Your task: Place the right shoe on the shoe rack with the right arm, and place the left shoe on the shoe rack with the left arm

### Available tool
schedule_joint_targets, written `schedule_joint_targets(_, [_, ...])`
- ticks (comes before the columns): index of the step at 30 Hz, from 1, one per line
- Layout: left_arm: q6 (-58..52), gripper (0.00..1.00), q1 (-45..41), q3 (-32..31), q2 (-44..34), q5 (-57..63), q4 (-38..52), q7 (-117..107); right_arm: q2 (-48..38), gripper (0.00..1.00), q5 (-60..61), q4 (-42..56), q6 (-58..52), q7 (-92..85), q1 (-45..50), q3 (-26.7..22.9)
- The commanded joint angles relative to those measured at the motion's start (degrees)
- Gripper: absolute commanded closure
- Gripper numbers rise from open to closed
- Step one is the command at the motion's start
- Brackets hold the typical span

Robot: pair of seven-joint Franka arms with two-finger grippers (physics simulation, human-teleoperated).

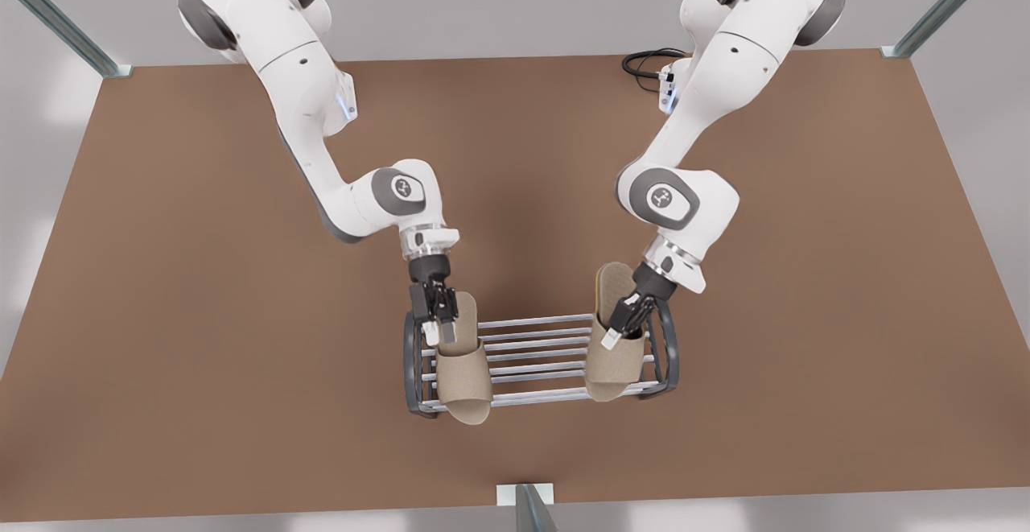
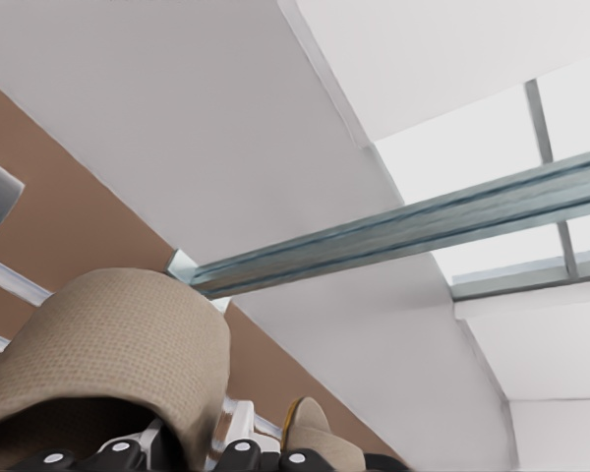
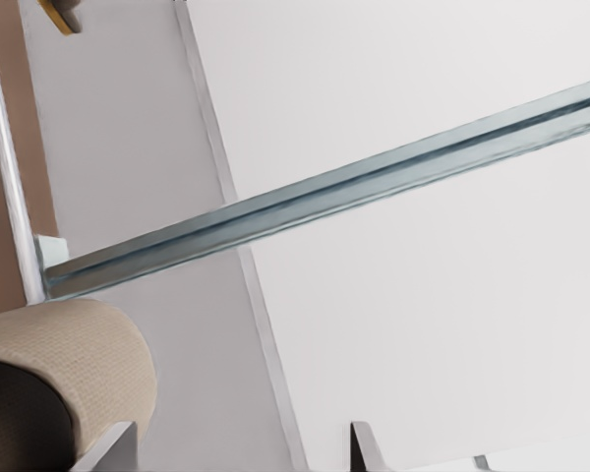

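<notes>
One slipper lies on and another is over the shoe rack, which sits near the brown table's near edge. We see the right shoe at the front view's left end, with the right gripper beside it, fingers spread and released. The left gripper is at the left shoe; we cannot tell its grip.

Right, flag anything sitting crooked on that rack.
The left shoe, at the front view's right end of the shoe rack, is askew: heel tipped up off the bars, with the left gripper at its edge. The right shoe lies flat, toe overhanging the front bar; the right gripper, open, is beside its heel.
</notes>
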Motion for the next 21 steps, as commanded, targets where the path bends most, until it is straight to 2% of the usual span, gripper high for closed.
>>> schedule_joint_targets(1, [0.3,0.0,0.0,0.2,0.1,3.2,0.0,-3.6,-2.9,0.16,0.7,0.6,5.2,-0.6,-0.5,0.0])
schedule_joint_targets(3, [0.4,0.0,0.1,0.2,0.3,3.2,-0.1,-3.6,-7.5,0.16,7.5,0.5,10.4,-0.8,-0.5,0.4])
schedule_joint_targets(4, [1.0,0.0,0.0,0.2,0.3,3.2,-0.2,-3.6,-10.4,0.16,20.2,-0.9,11.9,-1.1,-0.4,0.8])
schedule_joint_targets(5, [1.1,0.0,0.0,0.2,0.4,3.2,-0.3,-3.6,-13.1,0.16,29.3,-2.5,11.8,-1.3,-2.3,2.9])
schedule_joint_targets(6, [1.3,0.0,0.0,0.2,0.4,3.2,-0.5,-3.6,-15.4,0.16,39.1,-5.0,10.0,-1.5,-5.6,7.3])
schedule_joint_targets(7, [1.7,0.0,0.0,0.2,0.4,3.3,-0.6,-3.6,-16.3,0.15,45.7,-6.2,-1.4,-4.6,-6.0,11.6])
schedule_joint_targets(8, [2.5,0.0,0.0,0.2,0.4,3.3,-0.8,-3.5,-17.8,0.15,60.9,-4.9,-7.6,-17.6,-6.6,12.1])
schedule_joint_targets(9, [3.0,0.0,0.0,0.2,0.4,3.4,-1.0,-3.5,-19.7,0.13,83.1,-1.0,-16.0,-38.1,-9.7,11.9])
schedule_joint_targets(10, [3.6,0.0,0.0,0.2,0.4,3.5,-1.7,-3.4,-21.3,0.0,103.8,0.8,-19.4,-49.9,-16.0,11.4])
schedule_joint_targets(11, [3.9,0.0,0.0,0.2,-0.3,3.5,-3.0,-2.2,-21.4,0.0,121.3,3.9,-24.5,-60.6,-22.6,9.7])
schedule_joint_targets(12, [5.6,0.0,-0.2,0.1,-3.7,3.3,-6.8,-1.3,-20.9,0.0,135.1,10.5,-41.8,-72.2,-23.9,2.9])
schedule_joint_targets(13, [5.8,0.0,-0.3,0.1,-8.1,2.7,-10.4,-1.5,-19.2,0.0,140.2,16.8,-52.3,-74.7,-24.0,-1.4])
schedule_joint_targets(15, [10.4,0.0,-3.7,-0.2,-14.8,-4.0,-12.2,-1.8,-19.2,0.0,140.7,18.7,-57.5,-74.8,-26.3,-1.7])
schedule_joint_targets(18, [14.4,0.0,-6.6,-0.6,-21.0,-10.3,-12.3,-1.6,-19.7,0.0,140.6,20.3,-61.9,-75.7,-26.6,-2.6])
schedule_joint_targets(19, [14.4,0.0,-6.4,-0.5,-22.9,-10.1,-14.3,-0.9,-19.7,0.0,140.6,20.6,-62.8,-75.7,-26.8,-2.7])
schedule_joint_targets(21, [12.8,0.0,-5.3,3.2,-26.4,-10.0,-23.8,15.2,-19.2,0.0,140.3,19.3,-62.4,-75.8,-29.9,-2.4])
